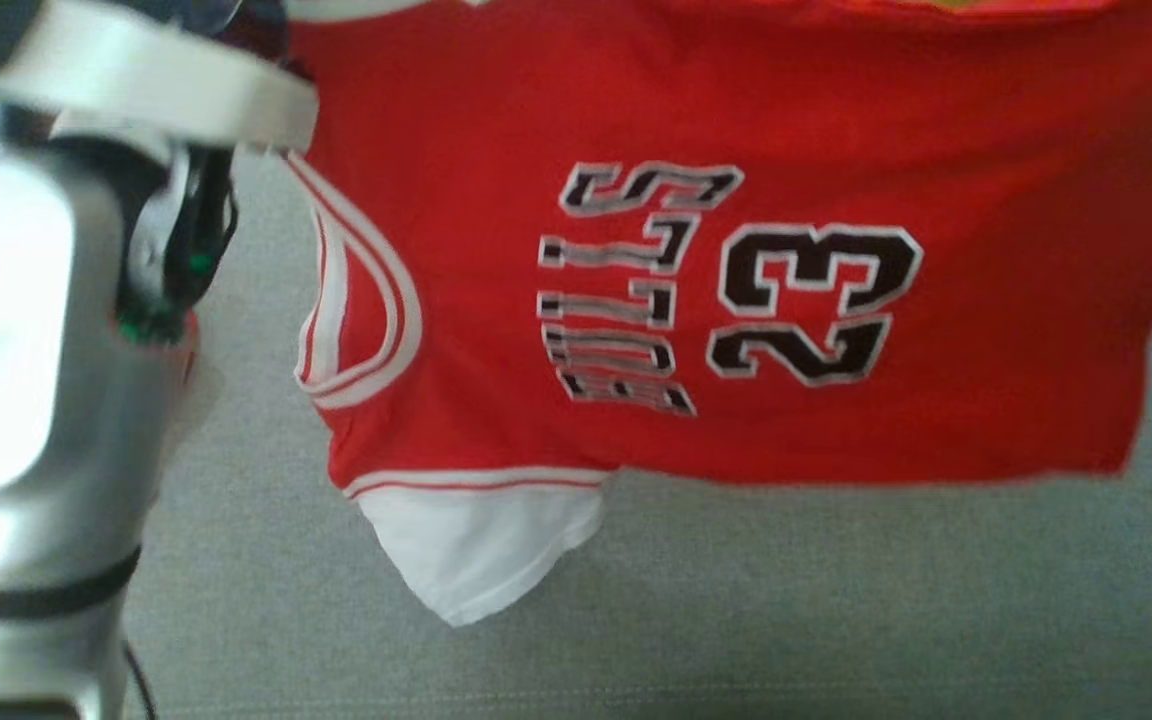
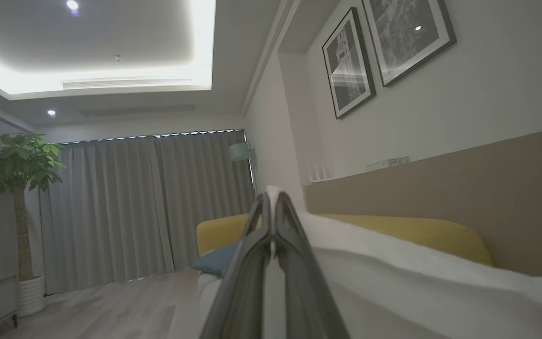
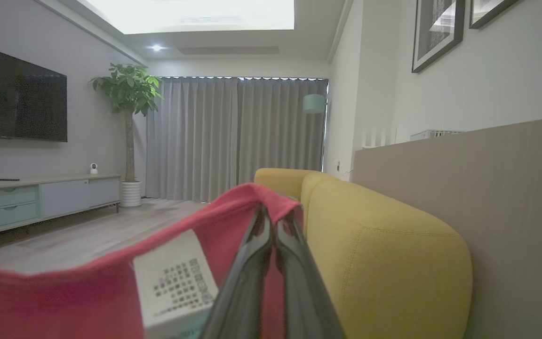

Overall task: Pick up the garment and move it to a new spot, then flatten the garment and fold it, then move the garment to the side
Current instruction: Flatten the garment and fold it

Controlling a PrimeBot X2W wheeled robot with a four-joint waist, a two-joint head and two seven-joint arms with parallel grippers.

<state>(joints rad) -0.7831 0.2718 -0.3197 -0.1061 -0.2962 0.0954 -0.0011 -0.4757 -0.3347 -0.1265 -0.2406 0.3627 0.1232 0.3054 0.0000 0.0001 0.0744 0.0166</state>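
Note:
The garment (image 1: 736, 300) is a red jersey with white trim, black lettering and the number 23. It hangs spread out above a grey fabric surface (image 1: 736, 610), with a white sleeve (image 1: 476, 550) dangling at its lower edge. In the left wrist view my left gripper (image 2: 271, 202) is shut on a white part of the garment (image 2: 393, 263). My right gripper (image 3: 273, 216) is shut on a red edge of the garment (image 3: 64, 292), beside a white care label (image 3: 172, 278). My silver left forearm (image 1: 26, 350) stands at the head view's left edge.
A yellow sofa (image 3: 384, 254) stands close on the right, against a beige panel wall (image 3: 487, 165). Across the room are a potted plant (image 3: 127, 94), grey curtains (image 3: 233, 136), a wall-mounted TV (image 3: 17, 94) and a low cabinet (image 3: 40, 197). A blue cushion (image 2: 219, 261) lies on the sofa.

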